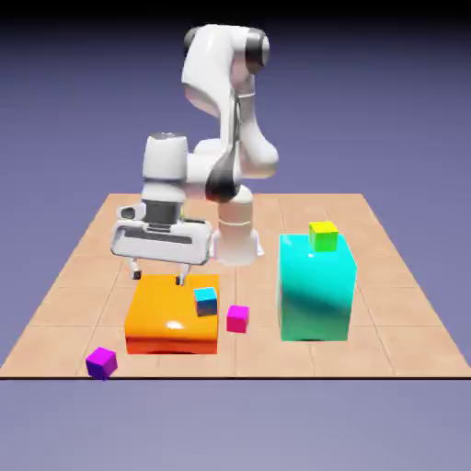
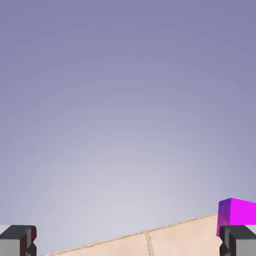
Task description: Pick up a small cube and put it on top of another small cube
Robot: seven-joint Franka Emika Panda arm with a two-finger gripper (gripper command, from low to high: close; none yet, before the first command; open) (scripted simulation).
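We take the orange block (image 1: 173, 315) as our landmark. The gripper (image 1: 159, 272) hangs just above the block's far edge, jaws spread wide and empty — nothing sits between the fingertips (image 2: 18, 239). The small purple cube (image 1: 101, 361) lies on the tabletop (image 1: 405, 313) off the block's near corner, toward the exterior view's left, close to the tabletop's front edge; in the hand view it shows at the lower right, just above one fingertip. A cyan-blue small cube (image 1: 206, 300) rests on the orange block's top near its right edge. A magenta small cube (image 1: 237, 318) sits on the tabletop just beside the block's right side. Farther to that side stands the big cyan block (image 1: 316, 287) — the yellow cube with green sides (image 1: 323, 235) sits on top of it.
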